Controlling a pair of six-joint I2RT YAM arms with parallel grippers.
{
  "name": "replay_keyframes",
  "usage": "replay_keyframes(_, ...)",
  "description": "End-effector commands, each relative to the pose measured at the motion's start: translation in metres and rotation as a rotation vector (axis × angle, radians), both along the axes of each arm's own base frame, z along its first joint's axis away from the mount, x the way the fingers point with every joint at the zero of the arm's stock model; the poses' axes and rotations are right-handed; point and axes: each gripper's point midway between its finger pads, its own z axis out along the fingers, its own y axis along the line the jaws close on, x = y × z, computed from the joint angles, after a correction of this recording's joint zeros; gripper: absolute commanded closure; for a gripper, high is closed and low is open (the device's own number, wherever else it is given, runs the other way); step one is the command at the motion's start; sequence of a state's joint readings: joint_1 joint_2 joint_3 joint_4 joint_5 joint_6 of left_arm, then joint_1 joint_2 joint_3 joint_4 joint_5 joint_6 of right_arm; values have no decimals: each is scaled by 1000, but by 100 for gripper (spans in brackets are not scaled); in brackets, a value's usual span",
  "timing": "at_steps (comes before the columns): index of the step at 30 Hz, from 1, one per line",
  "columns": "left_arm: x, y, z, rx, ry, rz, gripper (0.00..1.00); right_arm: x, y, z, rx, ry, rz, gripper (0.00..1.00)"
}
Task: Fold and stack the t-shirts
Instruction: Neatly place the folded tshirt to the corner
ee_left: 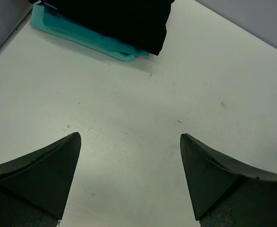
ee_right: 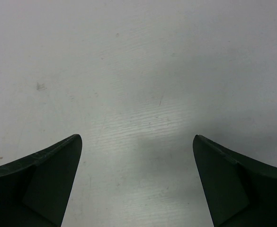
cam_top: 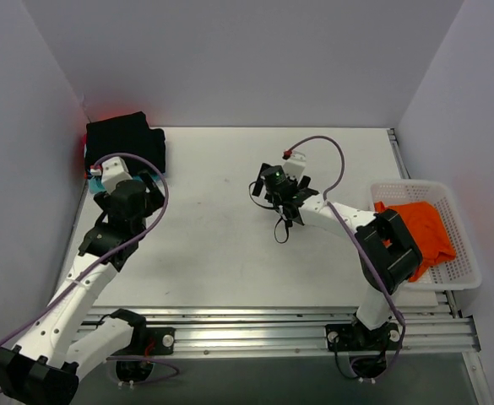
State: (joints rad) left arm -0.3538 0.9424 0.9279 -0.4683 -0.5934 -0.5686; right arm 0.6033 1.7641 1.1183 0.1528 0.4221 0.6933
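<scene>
A folded black t-shirt (cam_top: 125,139) tops a stack at the table's back left corner, with a teal shirt (cam_top: 96,180) and a red edge (cam_top: 87,150) showing beneath it. In the left wrist view the black shirt (ee_left: 124,21) lies over the teal one (ee_left: 86,38). A bright orange t-shirt (cam_top: 420,229) lies crumpled in the white basket (cam_top: 464,268) at the right. My left gripper (cam_top: 149,181) is open and empty just in front of the stack. My right gripper (cam_top: 268,179) is open and empty above the bare table middle.
The white lattice basket sits at the table's right edge. Purple cables loop over both arms. Grey walls close in the back and sides. A metal rail runs along the near edge.
</scene>
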Motion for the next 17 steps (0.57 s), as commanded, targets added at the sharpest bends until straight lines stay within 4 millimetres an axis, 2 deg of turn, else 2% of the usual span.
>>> replay_keyframes(1, 8, -9, 14, 15, -64, 1, 6, -13, 1, 55, -50, -138, -32, 0)
replay_keyframes(5, 11, -20, 12, 41, -50, -18, 6, -20, 4, 72, -57, -182, -39, 0)
replay_keyframes(17, 13, -30, 14, 80, -61, -59, 5, -28, 6, 84, -65, -238, -28, 0)
